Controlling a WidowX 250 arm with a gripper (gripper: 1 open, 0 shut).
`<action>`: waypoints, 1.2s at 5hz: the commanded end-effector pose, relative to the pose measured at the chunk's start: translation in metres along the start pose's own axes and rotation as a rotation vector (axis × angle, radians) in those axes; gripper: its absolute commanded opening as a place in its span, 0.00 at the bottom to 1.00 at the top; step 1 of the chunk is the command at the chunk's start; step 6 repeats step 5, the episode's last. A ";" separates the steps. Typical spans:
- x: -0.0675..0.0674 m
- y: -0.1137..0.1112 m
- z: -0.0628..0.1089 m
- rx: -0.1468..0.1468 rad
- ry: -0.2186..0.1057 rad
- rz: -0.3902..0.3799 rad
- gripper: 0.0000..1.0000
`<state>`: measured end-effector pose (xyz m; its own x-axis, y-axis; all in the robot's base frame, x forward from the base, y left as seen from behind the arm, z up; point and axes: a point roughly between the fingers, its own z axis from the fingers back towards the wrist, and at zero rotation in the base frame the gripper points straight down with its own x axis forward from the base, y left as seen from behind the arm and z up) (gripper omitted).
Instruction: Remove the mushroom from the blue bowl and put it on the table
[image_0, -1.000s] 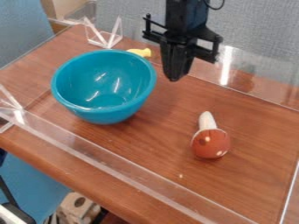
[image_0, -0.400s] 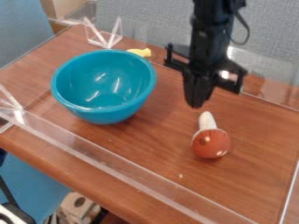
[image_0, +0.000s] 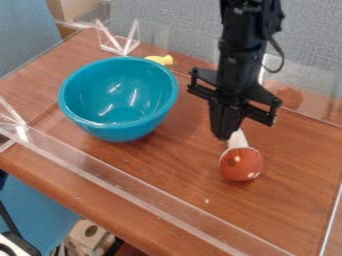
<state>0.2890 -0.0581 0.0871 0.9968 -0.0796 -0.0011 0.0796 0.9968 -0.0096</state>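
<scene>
The mushroom (image_0: 241, 162) lies on its side on the table (image_0: 147, 160), right of centre, red-orange cap toward the front and cream stem pointing back. The blue bowl (image_0: 119, 98) stands upright at the left, and I see nothing inside it. My black gripper (image_0: 225, 130) hangs vertically just behind and above the mushroom's stem, its fingers pressed together and shut on nothing. The fingertips hide part of the stem's far end.
A small yellow object (image_0: 160, 61) lies behind the bowl near the back wall. Low clear acrylic walls (image_0: 174, 205) edge the tabletop, with clear brackets at the back left (image_0: 118, 40).
The gripper has moved from behind the bowl's right side to the right and forward, and lower, ending just over the mushroom's stem. Bowl and mushroom have stayed put.
</scene>
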 end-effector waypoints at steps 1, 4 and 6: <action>-0.002 -0.002 0.015 0.005 -0.053 0.033 0.00; -0.002 0.009 0.041 0.014 -0.075 0.088 0.00; -0.006 0.014 0.048 0.014 -0.076 0.078 0.00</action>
